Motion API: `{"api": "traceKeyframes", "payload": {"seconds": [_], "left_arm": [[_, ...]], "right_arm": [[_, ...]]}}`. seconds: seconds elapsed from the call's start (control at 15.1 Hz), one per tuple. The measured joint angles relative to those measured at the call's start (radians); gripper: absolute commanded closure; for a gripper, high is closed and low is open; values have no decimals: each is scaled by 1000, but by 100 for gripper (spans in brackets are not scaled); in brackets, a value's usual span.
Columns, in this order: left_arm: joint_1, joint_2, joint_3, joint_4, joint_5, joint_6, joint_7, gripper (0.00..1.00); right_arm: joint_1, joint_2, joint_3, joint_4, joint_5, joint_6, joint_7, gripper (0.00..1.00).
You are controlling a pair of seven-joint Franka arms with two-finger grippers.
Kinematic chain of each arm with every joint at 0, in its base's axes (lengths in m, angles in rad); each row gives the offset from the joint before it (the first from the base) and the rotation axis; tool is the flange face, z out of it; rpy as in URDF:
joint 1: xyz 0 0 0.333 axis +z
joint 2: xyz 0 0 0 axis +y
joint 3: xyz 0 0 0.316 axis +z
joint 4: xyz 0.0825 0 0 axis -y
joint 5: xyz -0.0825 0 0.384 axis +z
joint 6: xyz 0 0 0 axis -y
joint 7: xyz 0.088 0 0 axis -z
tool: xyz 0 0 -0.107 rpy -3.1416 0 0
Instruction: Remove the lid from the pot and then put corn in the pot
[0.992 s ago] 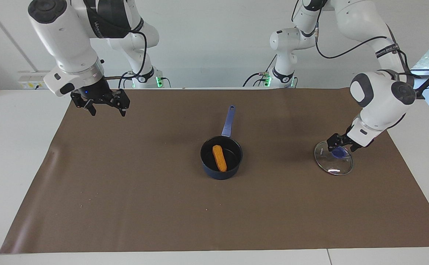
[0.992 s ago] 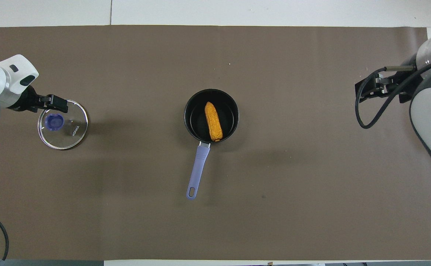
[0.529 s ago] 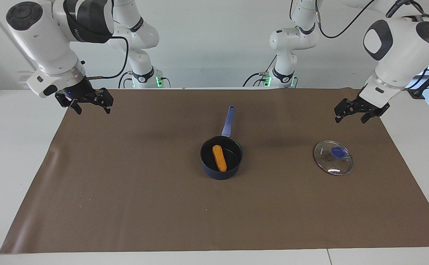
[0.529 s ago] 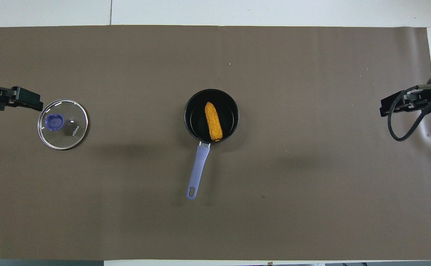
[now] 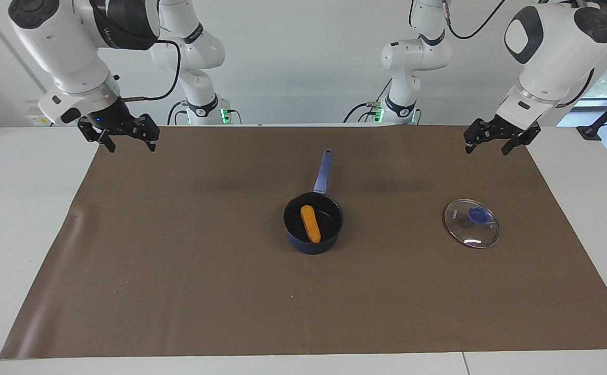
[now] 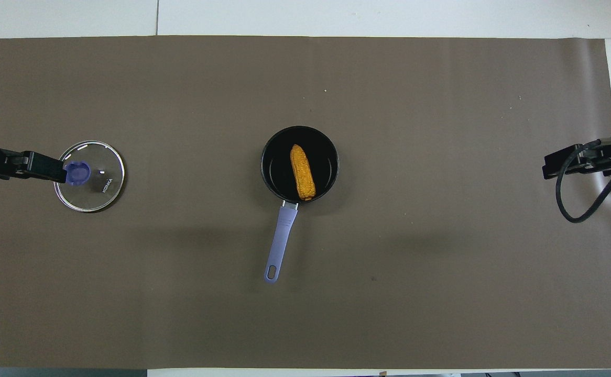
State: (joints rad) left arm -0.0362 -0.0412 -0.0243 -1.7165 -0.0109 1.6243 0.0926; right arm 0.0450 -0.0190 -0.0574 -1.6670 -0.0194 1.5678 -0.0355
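Observation:
The dark blue pot (image 5: 308, 246) stands in the middle of the brown mat, its light blue handle (image 5: 323, 169) pointing toward the robots. The corn (image 5: 311, 223) lies inside the pot; it also shows in the overhead view (image 6: 303, 173), in the pot (image 6: 276, 167). The glass lid (image 5: 471, 224) with a blue knob lies flat on the mat toward the left arm's end, apart from the pot; it also shows in the overhead view (image 6: 96, 175). My left gripper (image 5: 487, 147) is open and empty, raised over the mat's edge. My right gripper (image 5: 130, 146) is open and empty, raised at the other end.
The brown mat (image 5: 178, 260) covers most of the white table (image 5: 17, 208). Both arm bases stand at the table's robot end. In the overhead view the left gripper (image 6: 43, 166) overlaps the lid's edge and the right gripper (image 6: 559, 163) is at the mat's edge.
My left gripper has let go of the lid's knob, risen and drawn back toward the robots. My right gripper has also drawn back and outward. Pot, corn and lid have not moved.

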Motion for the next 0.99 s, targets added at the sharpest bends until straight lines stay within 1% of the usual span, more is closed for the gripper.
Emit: {"api": "traceKeyframes", "payload": {"seconds": [0.2, 0.46, 0.99], "left_arm": [[-9, -1, 7, 39, 0, -52, 0, 0], [-9, 0, 8, 38, 0, -58, 0, 0], [-10, 0, 8, 38, 0, -58, 0, 0]], "right_arm": [[0, 4, 12, 5, -2, 0, 0, 0], [-4, 22, 10, 21, -2, -3, 0, 0], [-38, 28, 12, 21, -1, -10, 0, 0]]}}
